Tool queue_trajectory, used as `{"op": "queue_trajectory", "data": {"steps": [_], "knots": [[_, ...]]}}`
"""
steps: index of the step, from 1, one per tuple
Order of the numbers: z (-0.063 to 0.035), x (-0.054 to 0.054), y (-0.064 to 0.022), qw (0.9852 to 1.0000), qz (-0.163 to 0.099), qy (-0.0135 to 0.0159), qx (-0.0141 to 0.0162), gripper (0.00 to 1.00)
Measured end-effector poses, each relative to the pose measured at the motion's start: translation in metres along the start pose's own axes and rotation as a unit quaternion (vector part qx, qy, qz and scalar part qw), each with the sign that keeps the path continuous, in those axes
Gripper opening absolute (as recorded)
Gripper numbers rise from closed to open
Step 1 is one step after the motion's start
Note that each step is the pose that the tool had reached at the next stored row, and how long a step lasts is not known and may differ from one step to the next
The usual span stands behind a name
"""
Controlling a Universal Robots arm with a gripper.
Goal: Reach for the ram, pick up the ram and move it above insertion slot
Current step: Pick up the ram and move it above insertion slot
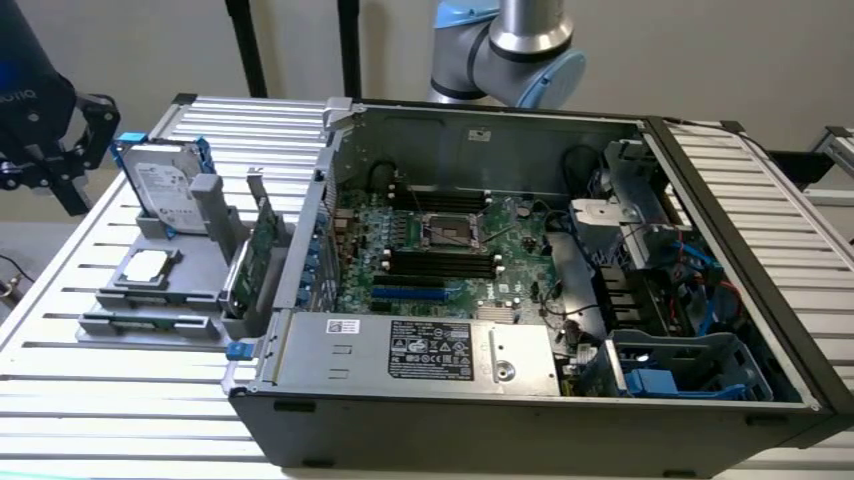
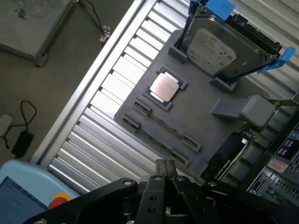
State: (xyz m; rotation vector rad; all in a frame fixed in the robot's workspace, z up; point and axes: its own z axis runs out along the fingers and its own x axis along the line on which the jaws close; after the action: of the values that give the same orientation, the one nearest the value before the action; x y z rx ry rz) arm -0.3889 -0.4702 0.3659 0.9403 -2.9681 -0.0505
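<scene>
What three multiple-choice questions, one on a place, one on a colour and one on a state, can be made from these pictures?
1. Where is the ram?
A. in the grey holder beside the computer case
B. in a motherboard slot
C. on the floor

2. What colour is the frame around the hard drive?
A. red
B. blue
C. yellow

3. How is the computer case?
A. closed by a panel
B. open
C. wrapped in foil

Answers: 1 A, the thin stick lies along the holder's edge, outside the case. 2 B, the clips around the drive are bright blue. 3 B, the motherboard shows inside.
</scene>
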Motion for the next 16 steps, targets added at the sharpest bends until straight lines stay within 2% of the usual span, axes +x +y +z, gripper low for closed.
{"op": "queue_trajectory", "data": {"steps": [4,8,12,16], "knots": [[0.0006,0.0000,0.0000,0.9994,-0.036,0.0014,0.0006,0.11],[0.0013,0.0000,0.0000,0.9973,-0.073,0.0029,0.0012,0.11],[0.0020,0.0000,-0.0001,0.9940,-0.109,0.0043,0.0019,0.11],[0.0030,-0.0001,-0.0001,0.9894,-0.145,0.0049,0.0032,0.11]]}}
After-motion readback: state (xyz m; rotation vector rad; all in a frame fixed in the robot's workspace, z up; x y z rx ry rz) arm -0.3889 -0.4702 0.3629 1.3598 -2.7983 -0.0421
